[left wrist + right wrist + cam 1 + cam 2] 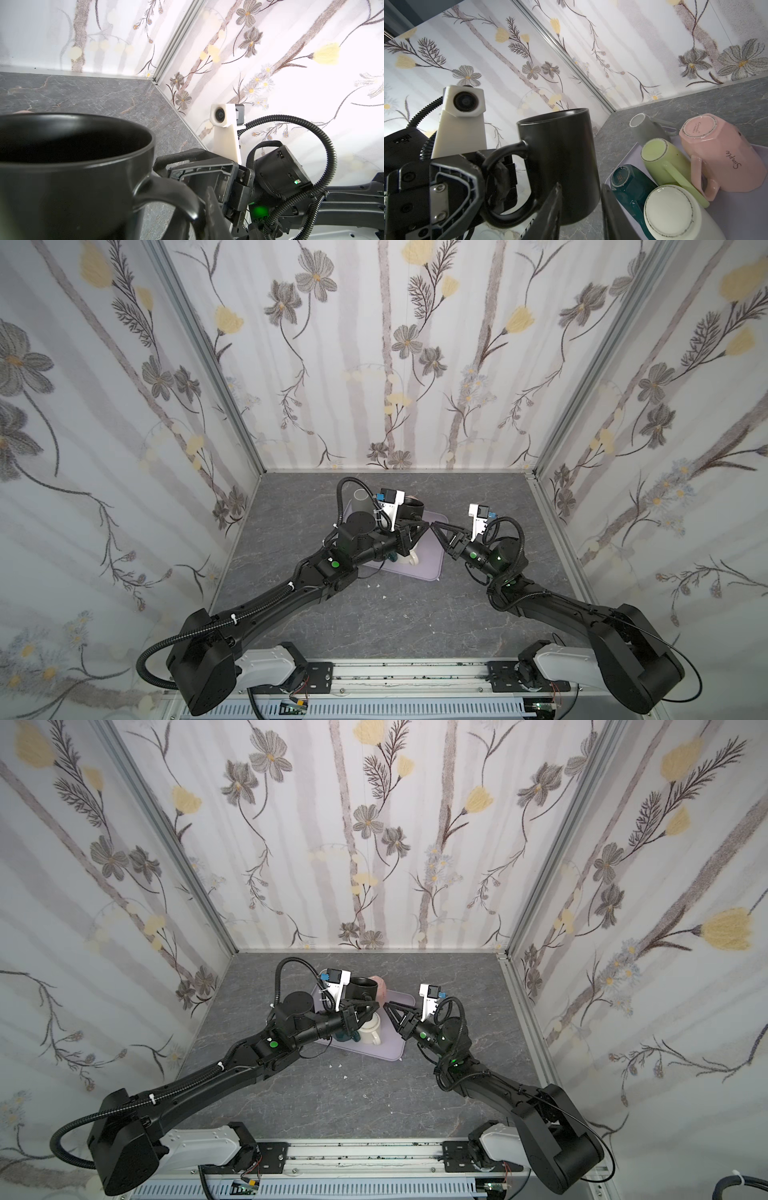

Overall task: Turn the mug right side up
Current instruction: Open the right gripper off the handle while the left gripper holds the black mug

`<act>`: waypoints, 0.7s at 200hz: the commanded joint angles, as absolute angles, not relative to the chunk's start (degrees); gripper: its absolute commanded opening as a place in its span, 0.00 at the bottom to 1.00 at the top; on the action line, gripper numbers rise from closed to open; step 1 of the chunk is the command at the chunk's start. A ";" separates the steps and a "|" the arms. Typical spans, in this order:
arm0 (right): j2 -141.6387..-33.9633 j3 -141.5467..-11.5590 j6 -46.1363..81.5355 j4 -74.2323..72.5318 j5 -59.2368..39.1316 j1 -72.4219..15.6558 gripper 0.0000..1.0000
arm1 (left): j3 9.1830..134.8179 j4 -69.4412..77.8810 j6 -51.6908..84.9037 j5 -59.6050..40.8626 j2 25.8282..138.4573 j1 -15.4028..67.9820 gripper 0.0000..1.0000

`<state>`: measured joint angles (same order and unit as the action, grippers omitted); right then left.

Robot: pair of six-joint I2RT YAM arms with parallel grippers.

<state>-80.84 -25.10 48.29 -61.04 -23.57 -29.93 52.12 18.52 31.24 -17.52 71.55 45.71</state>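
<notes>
Tabletop [374, 614] open at front; left pincer [497, 171] clamps black mug [560, 158] by handle [508, 149]; right pincer [581, 185] parted, empty

This is a robot test cell in a lab, dressed to look homely. Thin panels of pale floral wallpaper [374, 364] stand beyond and to either side of the left end effector [420, 526] and the right end effector [435, 526], joined by bare aluminium corner posts [216, 377]. The grey marble-patterned desk [374, 614] below them ends, well in front of both end effectors, at a slotted metal rail [407, 674]. That rail carries the two black robot arms [266, 605], loose wires and a small circuit board [296, 700]. Under the left end effector a lilac plastic tray [390, 1048] holds upturned kitchen mugs, including a pink faceted ceramic mug [720, 153].
</notes>
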 commanded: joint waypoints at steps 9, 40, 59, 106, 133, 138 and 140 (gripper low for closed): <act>-79.93 -24.91 47.52 -59.88 -21.94 -29.87 0.37 | 52.83 20.80 28.41 -15.00 71.50 45.62 0.00; -76.83 -24.98 45.21 -54.34 -19.25 -29.63 0.47 | 52.56 19.62 25.83 -12.21 70.35 45.61 0.00; -73.54 -25.40 42.76 -48.28 -16.90 -29.54 0.59 | 51.94 19.05 23.54 -9.48 68.99 45.56 0.00; -63.59 -26.90 37.62 -28.06 -4.04 -29.53 0.78 | 49.26 18.19 17.80 -2.30 66.11 44.02 0.00; -60.06 -26.90 36.07 -21.24 -0.46 -29.37 0.81 | 47.55 18.54 15.27 0.00 65.70 41.53 0.00; -59.54 -26.82 35.75 -20.46 -0.13 -29.34 0.81 | 47.21 19.00 14.69 0.48 65.57 41.05 0.00; -59.45 -26.79 35.61 -20.17 0.08 -29.35 0.81 | 47.02 19.10 14.50 0.76 65.57 40.85 0.00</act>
